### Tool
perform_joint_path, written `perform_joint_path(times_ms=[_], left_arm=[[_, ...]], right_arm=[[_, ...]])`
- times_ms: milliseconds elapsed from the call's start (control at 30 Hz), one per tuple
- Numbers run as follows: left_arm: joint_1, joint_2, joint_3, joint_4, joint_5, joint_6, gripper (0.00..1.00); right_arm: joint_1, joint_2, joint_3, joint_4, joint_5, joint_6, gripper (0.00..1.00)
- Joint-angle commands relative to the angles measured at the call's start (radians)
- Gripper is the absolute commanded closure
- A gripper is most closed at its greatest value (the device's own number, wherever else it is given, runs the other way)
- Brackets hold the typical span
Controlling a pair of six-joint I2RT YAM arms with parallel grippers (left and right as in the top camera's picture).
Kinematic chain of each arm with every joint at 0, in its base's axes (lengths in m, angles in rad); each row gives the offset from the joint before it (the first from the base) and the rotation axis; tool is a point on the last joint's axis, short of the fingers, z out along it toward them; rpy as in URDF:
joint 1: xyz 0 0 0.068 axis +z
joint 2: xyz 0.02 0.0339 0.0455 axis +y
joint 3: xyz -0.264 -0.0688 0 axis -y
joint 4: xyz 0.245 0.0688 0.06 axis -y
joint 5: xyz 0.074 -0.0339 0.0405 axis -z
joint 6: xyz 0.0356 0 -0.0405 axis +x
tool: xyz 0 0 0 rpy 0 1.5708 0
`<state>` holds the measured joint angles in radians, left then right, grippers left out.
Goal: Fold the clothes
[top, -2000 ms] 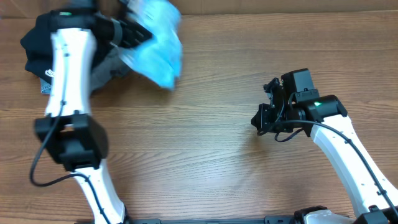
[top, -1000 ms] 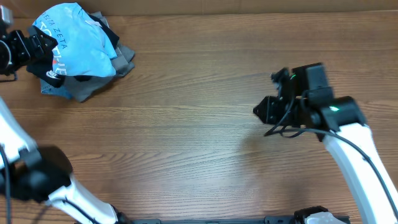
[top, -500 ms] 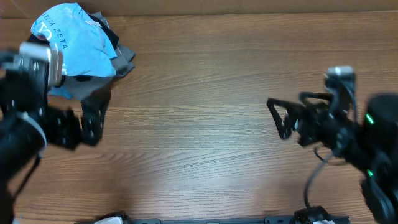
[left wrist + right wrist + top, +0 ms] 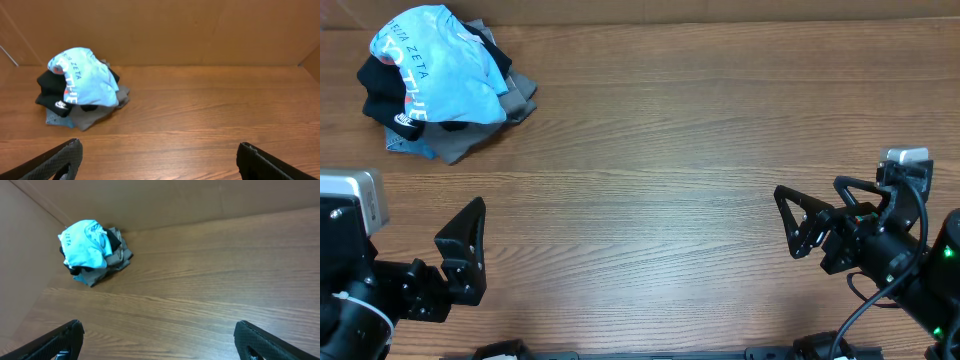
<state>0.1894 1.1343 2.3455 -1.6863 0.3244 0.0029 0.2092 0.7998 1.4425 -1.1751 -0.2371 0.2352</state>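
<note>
The clothes, a light blue t-shirt (image 4: 445, 65) with lettering, lie crumpled on top of a pile at the far left corner of the table. The shirt also shows in the left wrist view (image 4: 85, 80) and the right wrist view (image 4: 82, 250). My left gripper (image 4: 460, 255) hangs open at the near left edge, well away from the pile, with bare wood between its fingertips (image 4: 159, 147). Over at the near right edge, my right gripper (image 4: 820, 215) is open and holds nothing (image 4: 159, 326).
Under the blue shirt lie a black garment (image 4: 380, 85) with a white logo and a grey garment (image 4: 470, 135). A brown wall (image 4: 160, 30) runs along the table's far edge and its left side (image 4: 25, 245).
The left arm dropped the blue shirt on the pile and pulled back to the near left edge. The right arm withdrew to the near right, and its gripper opened.
</note>
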Motion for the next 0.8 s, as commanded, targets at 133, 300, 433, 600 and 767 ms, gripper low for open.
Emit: perform_joint_path(times_ms=[133, 300, 433, 600, 767], left_arm=[[-0.007, 0.011, -0.006, -0.003, -0.014, -0.026, 0.0], [-0.007, 0.011, -0.006, -0.003, -0.014, -0.026, 0.0], [-0.007, 0.011, -0.006, -0.003, -0.014, -0.026, 0.0], [-0.007, 0.011, -0.006, -0.003, -0.014, -0.026, 0.0], [-0.007, 0.011, -0.006, -0.003, -0.014, -0.026, 0.0]], right_arm=[[-0.001, -0.004, 0.01, -0.018, 0.012, 0.0, 0.0], [-0.016, -0.013, -0.023, 0.049, 0.163, -0.039, 0.0], [-0.054, -0.079, -0.185, 0.252, 0.184, -0.141, 0.0], [-0.063, -0.252, -0.543, 0.592, 0.17, -0.157, 0.0], [-0.066, -0.435, -0.85, 0.789, 0.166, -0.157, 0.0]])
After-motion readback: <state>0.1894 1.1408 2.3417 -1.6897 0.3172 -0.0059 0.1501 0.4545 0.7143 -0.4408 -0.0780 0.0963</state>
